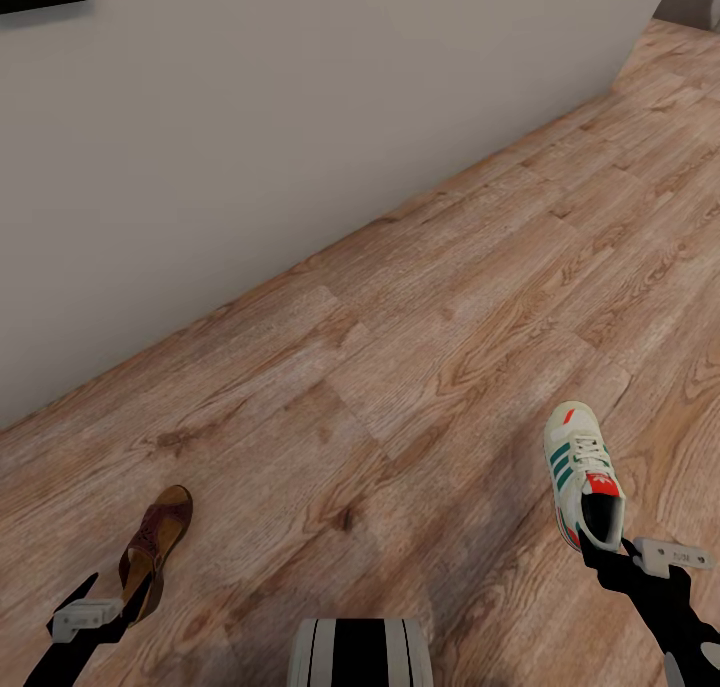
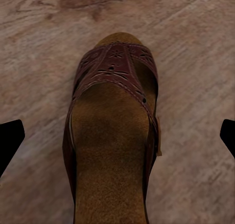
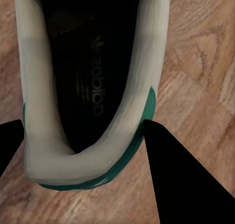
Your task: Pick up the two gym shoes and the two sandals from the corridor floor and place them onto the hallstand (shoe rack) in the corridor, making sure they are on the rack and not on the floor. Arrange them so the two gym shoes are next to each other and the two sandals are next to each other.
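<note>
Head view: left gripper (image 1: pixel 108 599) open over heel end of sandal, toe pointing away, on corridor floor (image 1: pixel 420 347). Right gripper (image 1: pixel 612 555) gripped gym shoe (image 1: pixel 584 475) at heel rim (toe pointing away). Grey wall (image 1: pixel 250 117) behind.

Left wrist view: sandal (image 2: pixel 115 131) lay between dark fingertips (image 2: pixel 10 138) set wide apart; no contact.

Right wrist view: one finger (image 3: pixel 183 180) pressed gym shoe's (image 3: pixel 93 87) heel collar, other cut off at edge.
</note>
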